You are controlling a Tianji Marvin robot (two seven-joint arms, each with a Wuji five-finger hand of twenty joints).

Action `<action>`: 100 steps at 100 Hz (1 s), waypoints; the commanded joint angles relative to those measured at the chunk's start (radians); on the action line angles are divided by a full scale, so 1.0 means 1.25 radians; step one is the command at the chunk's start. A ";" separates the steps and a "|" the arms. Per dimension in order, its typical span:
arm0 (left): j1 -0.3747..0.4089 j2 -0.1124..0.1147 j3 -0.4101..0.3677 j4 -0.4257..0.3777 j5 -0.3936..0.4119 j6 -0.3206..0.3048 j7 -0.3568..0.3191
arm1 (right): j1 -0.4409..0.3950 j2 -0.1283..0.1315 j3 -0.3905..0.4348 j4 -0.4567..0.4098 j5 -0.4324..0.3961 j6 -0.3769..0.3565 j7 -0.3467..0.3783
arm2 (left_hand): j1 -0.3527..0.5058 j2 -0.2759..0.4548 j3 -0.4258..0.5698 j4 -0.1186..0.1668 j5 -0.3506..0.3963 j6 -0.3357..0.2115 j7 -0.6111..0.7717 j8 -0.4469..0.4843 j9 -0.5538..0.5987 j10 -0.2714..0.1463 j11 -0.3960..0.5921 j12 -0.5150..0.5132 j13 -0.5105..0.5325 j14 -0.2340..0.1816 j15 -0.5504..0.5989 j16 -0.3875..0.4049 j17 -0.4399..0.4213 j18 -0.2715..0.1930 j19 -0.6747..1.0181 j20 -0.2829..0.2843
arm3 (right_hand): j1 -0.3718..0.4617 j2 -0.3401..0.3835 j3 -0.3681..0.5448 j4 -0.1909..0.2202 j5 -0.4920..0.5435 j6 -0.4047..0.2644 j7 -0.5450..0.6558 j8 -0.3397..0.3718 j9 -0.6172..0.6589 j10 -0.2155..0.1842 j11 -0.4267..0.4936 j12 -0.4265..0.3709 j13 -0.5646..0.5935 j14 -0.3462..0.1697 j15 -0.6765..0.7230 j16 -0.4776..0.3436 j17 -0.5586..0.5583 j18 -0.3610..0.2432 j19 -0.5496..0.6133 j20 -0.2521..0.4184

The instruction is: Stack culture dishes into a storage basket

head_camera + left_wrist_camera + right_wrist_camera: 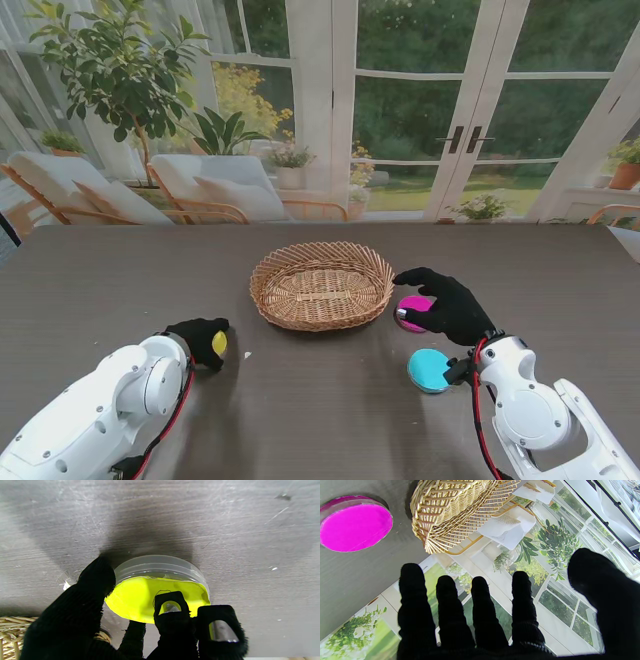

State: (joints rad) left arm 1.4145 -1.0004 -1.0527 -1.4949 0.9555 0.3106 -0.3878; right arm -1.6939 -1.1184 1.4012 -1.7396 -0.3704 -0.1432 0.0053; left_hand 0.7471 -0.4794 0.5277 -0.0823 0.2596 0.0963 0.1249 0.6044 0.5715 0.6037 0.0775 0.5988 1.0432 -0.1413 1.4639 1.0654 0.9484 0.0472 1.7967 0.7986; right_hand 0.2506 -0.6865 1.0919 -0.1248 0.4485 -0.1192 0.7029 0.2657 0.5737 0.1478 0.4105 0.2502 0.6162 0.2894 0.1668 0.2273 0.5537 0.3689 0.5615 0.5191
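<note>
- Nearest the stand camera, at the lower left of the frame, the left hand [203, 340] sits on the yellow dish [219, 343]; the left wrist view shows black-gloved fingers [96, 580] curled round the rim of that dish [160, 590], thumb on one side and two fingertips on the other, so the hand is clamped on it while it rests on the table [100, 280].
- At the lower right, the right hand [445, 305] hovers over the magenta dish [413, 305], which lies just beside the basket's right rim; its fingers [450, 600] are spread apart and hold nothing, as the right wrist view shows, with the magenta dish [355, 526] off to one side.
- Closer to the frame's bottom edge, the blue dish [428, 370] lies flat on the table near the right wrist, untouched.
- At the centre of the frame stands the wicker basket [322, 285], with no dish in it; stacking has not yet begun, by my reading.
- Each dish looks like thin, clear, rigid plastic with a loose lid: light, stiff, slick and liable to crack or pop open. Best taken by opposite points on the rim, kept level, with gentle pressure.
</note>
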 commanded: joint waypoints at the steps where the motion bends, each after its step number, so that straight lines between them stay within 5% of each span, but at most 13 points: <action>1: 0.035 -0.002 0.003 0.030 0.005 -0.008 -0.045 | -0.006 -0.001 -0.003 -0.005 -0.002 -0.002 0.012 | 0.099 0.004 0.110 0.041 0.071 -0.108 0.080 0.032 0.131 -0.253 0.169 0.049 0.045 -0.028 0.058 -0.007 0.036 -0.017 0.233 -0.010 | 0.017 -0.051 0.029 -0.020 0.002 -0.019 0.009 -0.001 -0.018 0.014 -0.004 -0.002 0.014 0.012 0.006 0.008 -0.179 0.012 0.029 0.024; 100: 0.116 0.000 -0.173 -0.183 0.070 -0.137 -0.159 | -0.004 0.000 -0.003 -0.005 -0.008 -0.002 0.012 | 0.096 0.021 0.093 0.039 0.114 -0.092 0.112 0.039 0.155 -0.257 0.194 0.077 0.057 -0.042 0.066 -0.013 0.053 -0.026 0.238 -0.024 | 0.024 -0.071 0.044 -0.026 0.005 -0.014 0.013 0.002 -0.020 0.018 -0.004 -0.002 0.017 0.018 0.009 0.011 -0.175 0.012 0.062 0.019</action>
State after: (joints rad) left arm 1.5515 -0.9987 -1.2656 -1.6971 1.0484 0.1453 -0.5668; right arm -1.6944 -1.1173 1.4004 -1.7397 -0.3774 -0.1451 0.0063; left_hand 0.7489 -0.5145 0.5113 -0.0829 0.3874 -0.0083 0.2408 0.6470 0.6410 0.6001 0.1483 0.6248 1.0741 -0.1618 1.4879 1.0553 0.9787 0.0357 1.7969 0.7788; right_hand 0.2636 -0.7354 1.0911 -0.1295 0.4485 -0.1192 0.7050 0.2657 0.5737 0.1521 0.4105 0.2502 0.6163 0.3025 0.1722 0.2278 0.5543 0.3689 0.5928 0.5191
